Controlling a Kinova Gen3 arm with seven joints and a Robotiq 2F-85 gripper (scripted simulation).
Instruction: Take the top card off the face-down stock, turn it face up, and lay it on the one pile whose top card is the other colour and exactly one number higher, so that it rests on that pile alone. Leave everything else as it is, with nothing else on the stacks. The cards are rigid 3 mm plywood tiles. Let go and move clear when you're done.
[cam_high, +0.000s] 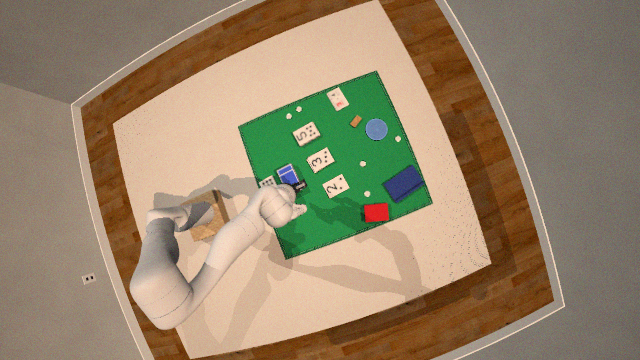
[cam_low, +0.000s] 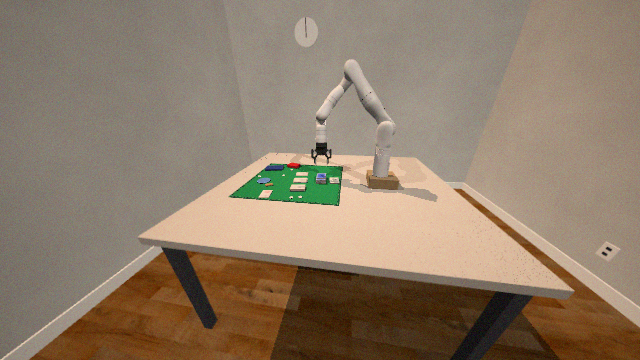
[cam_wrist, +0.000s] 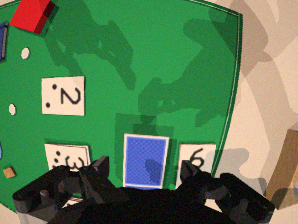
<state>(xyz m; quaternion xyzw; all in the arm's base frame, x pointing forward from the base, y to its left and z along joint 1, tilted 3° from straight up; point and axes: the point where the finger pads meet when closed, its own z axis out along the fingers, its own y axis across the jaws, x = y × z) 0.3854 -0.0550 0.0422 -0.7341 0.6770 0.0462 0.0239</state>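
Observation:
The face-down stock shows blue backs. Its top card sits offset, baring a strip of blue back beyond one edge. My gripper is open and empty, above the mat by the stock; the wrist view shows a finger to each side. Black-marked cards lie in a row: the 5 pile, the 3 pile and the 2. Beside the stock lies a card reading 6 or 9, partly hidden by the arm in the top view.
A red-marked card lies near the mat's far corner, its number unclear. The green mat also bears a red block, a dark blue box, a blue disc, a small brown block and several white pebbles.

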